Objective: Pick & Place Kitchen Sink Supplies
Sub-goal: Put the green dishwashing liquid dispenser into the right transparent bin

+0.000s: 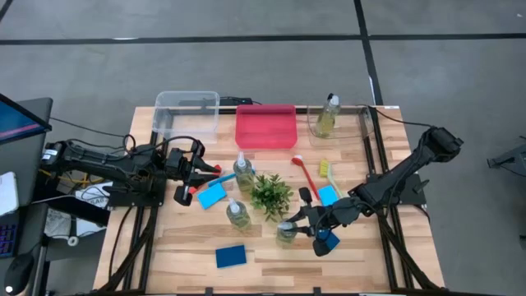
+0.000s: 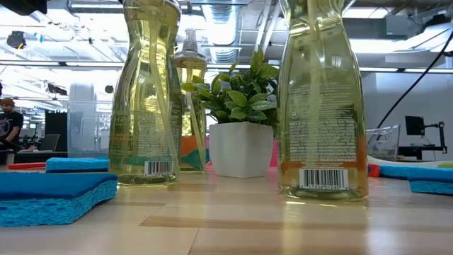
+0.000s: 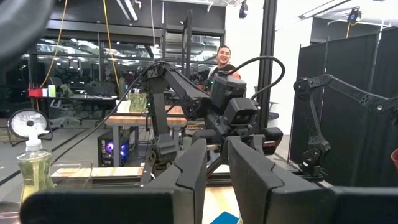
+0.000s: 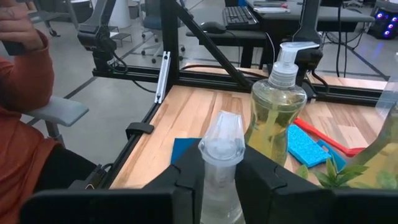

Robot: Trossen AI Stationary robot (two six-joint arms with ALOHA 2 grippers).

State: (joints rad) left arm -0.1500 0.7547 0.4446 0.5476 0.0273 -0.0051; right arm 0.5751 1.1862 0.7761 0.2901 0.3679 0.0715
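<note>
right claw on a pump bottle near the plant

the right claw (image 1: 297, 222) reaches in from the right side of the tabletop (image 1: 271, 255) and sits at a pump bottle (image 1: 286, 233) just near of the plant (image 1: 271, 193). in the right wrist view the two fingers (image 4: 189, 174) stand on either side of the bottle's clear pump top (image 4: 222, 146), pressed against it, so the claw is clamped on this bottle.

the left claw (image 1: 209, 174) hovers on the left side of the tabletop, beside a blue sponge (image 1: 211, 196). its fingers (image 3: 193, 171) stand close together with a narrow gap, and nothing shows between them.

two more bottles stand left of the plant, one farther (image 1: 243, 168) and one nearer (image 1: 237, 214). a fourth bottle (image 1: 329, 115) stands in a clear bin (image 1: 316, 127) at the far right. a pink bin (image 1: 265, 126) and another clear bin (image 1: 186, 111) sit along the far edge.

a red brush (image 1: 304, 174) and a yellow brush (image 1: 330, 177) lie right of the plant, with a sponge (image 1: 328, 196) just beside them. a darker blue sponge (image 1: 231, 256) lies alone near the front edge.
</note>
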